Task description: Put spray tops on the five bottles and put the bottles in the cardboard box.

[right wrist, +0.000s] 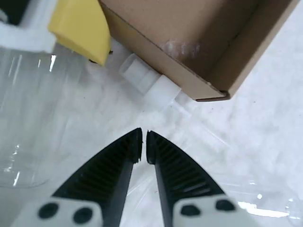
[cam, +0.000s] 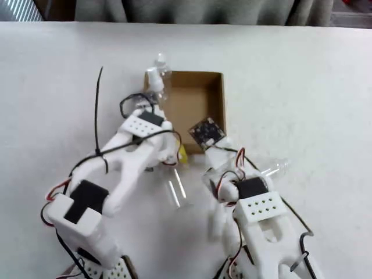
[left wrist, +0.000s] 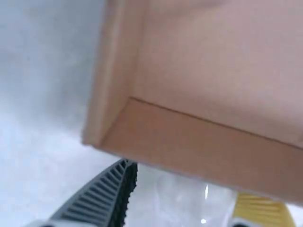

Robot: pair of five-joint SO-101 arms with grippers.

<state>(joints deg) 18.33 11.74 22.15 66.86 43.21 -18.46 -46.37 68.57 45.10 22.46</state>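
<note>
The cardboard box [cam: 200, 87] lies open at the table's middle. My left gripper [left wrist: 189, 189] is at the box's near left corner, its grey finger [left wrist: 106, 198] and yellow finger [left wrist: 258, 210] shut on a clear bottle [cam: 177, 190] that extends toward the table's front. My right gripper [right wrist: 144, 142] is shut and holds nothing, just off the box's near wall [right wrist: 165, 61]. In front of it a white spray top [right wrist: 149, 85] lies against that wall. A second clear bottle [cam: 273, 168] lies on the table beside the right arm. Another bottle with a spray top [cam: 156, 75] is at the box's far left corner.
The white table [cam: 302, 87] has free room to the right of and behind the box. Both arms crowd the front middle, with wires looping around them. A black cable [cam: 97, 110] sticks up by the left arm.
</note>
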